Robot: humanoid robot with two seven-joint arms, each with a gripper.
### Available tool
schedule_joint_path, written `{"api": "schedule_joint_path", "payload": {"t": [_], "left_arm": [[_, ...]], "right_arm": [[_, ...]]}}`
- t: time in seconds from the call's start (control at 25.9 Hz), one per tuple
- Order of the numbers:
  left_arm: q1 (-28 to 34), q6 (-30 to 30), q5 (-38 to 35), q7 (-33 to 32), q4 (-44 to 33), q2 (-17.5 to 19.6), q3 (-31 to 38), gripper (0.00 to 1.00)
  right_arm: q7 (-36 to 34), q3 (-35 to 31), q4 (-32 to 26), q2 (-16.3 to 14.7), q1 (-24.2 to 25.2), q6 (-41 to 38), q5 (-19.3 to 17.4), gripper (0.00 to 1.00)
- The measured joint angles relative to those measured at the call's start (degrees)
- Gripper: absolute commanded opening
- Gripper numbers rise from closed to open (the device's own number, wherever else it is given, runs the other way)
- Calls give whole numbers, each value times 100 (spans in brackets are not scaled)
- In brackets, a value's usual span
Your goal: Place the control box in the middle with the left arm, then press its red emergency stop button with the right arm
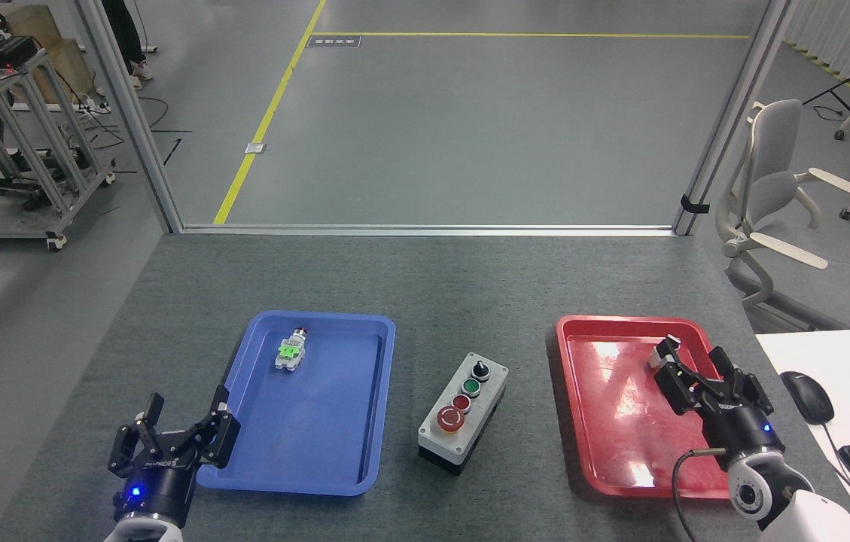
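Grey felt surface (440, 278) carries the control box (464, 413), which lies between a blue tray (379, 399) and a red tray (571, 406), touching neither. Its long axis runs from the near left to the far right, the red emergency stop button (450, 419) at the near end, facing up. From the right end effector (699, 376), which hovers over the red tray with fingers spread apart and empty, the button lies well off to the left and slightly nearer the robot. From the left end effector (172, 444), also spread apart and empty, the box lies well to the right, beyond the blue tray. Both seem about equally distant.
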Motion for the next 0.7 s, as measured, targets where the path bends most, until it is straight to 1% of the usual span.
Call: {"api": "schedule_joint_path", "payload": {"t": [0.19,0.7], "left_arm": [[-4,-19,142,-97,21,6,22,99],[-7,-9,240,-82,27,-14,25,99]], "right_arm": [[1,-35,-4,11,125,0,104,99],[1,-37,-10,-5,162,-52,104,99]]}}
